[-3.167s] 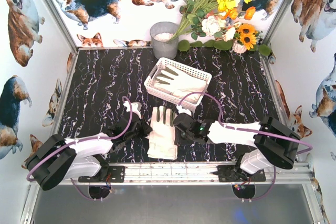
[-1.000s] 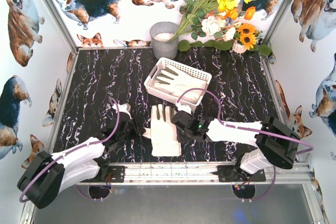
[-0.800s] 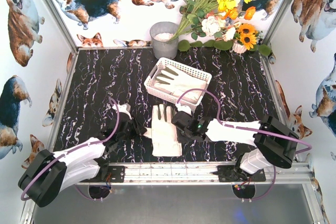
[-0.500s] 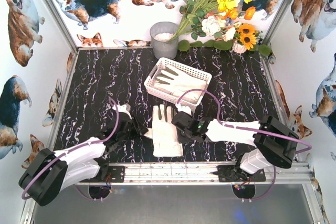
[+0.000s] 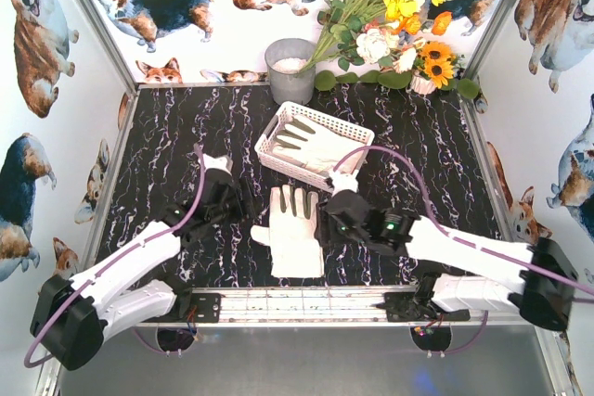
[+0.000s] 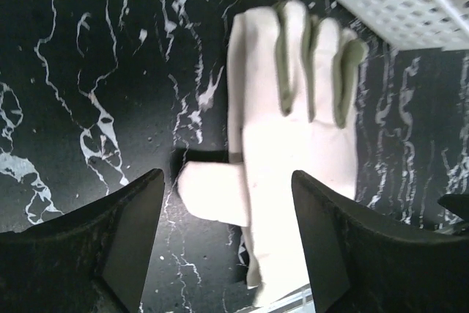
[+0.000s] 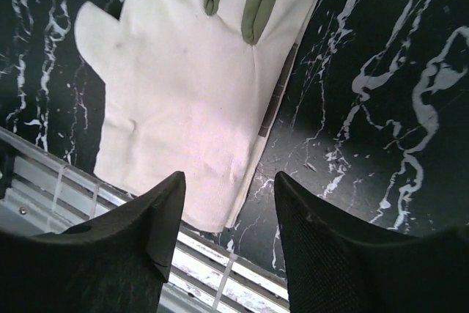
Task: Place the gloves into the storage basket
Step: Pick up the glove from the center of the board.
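One loose glove (image 5: 295,234) is lying flat on the black marbled table (image 5: 167,146), close to the near edge and between the two arms. Its long axis is running from near to far: the cuff is sitting at the metal rail (image 5: 306,301), and the grey-patched fingertips are pointing toward the storage basket (image 5: 288,172), stopping just short of its near wall. The thumb is sticking out sideways toward the left arm. Inside the basket at least one stowed glove (image 5: 320,146) is already resting.

Both grippers are standing open and carrying nothing. The left gripper (image 6: 227,177) is hovering off the thumb side, and from its own camera the glove is stretching away ahead and to the right of its spread fingers. The right gripper (image 7: 231,181) is hanging just beside the glove's opposite long edge, level with the palm, with the cuff and palm showing beyond its parted fingers.

To my eye the right arm is looking slightly the nearer of the two, practically at the fabric's edge, while the left is sitting a little apart from the thumb. Whichever arm is going in, the pinch is needing to come across the glove's narrow width, and the carry is then running straight along the glove's own length to the basket.
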You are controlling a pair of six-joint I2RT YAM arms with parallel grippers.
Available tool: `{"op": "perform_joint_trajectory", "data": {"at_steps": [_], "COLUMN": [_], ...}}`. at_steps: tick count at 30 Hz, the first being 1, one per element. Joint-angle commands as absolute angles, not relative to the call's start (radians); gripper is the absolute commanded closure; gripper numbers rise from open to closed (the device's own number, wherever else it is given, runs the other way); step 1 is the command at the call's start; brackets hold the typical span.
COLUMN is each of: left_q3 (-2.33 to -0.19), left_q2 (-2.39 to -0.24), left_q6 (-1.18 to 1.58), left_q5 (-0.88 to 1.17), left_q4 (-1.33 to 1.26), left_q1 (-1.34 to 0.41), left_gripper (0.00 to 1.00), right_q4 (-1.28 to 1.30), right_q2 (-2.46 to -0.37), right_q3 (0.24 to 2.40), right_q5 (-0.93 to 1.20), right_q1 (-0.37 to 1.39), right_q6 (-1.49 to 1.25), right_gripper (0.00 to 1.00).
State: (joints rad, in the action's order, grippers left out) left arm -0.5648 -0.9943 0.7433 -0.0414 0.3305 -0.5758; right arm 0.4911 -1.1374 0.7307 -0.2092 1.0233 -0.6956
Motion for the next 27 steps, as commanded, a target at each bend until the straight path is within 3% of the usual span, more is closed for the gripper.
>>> {"op": "perform_joint_trajectory", "data": {"at_steps": [1,8,17,27], "left_q3": [-0.648,-0.626,-0.683,-0.652], "left_q2": [-0.975,-1.042,-1.266,-1.366], "left_q6": [0.710,0.806,0.743,0.726], "left_q5": [-0.081,0.085,0.106,0.046], "left_q4": [0.446,0.215,0.154,0.109], "left_q1": [-0.597,-0.655,-0.668,-0.669], "left_gripper": [0.36,0.53,0.68,0.67], "right_q4": [0.526,0.467,0.345,0.307], "right_q2": [-1.015,-0.893,-0.879,-0.881], "right_q3": [0.732,0.620,0.518,0.470], "right_q5": [-0.223,-0.027,0.056,0.075], "right_q1": [0.987,0.845,0.799,0.782], "right_q6": [-0.666,-0.718,-0.827,-0.860], "right_gripper": [0.45,0.41,0.42,0.41]}}
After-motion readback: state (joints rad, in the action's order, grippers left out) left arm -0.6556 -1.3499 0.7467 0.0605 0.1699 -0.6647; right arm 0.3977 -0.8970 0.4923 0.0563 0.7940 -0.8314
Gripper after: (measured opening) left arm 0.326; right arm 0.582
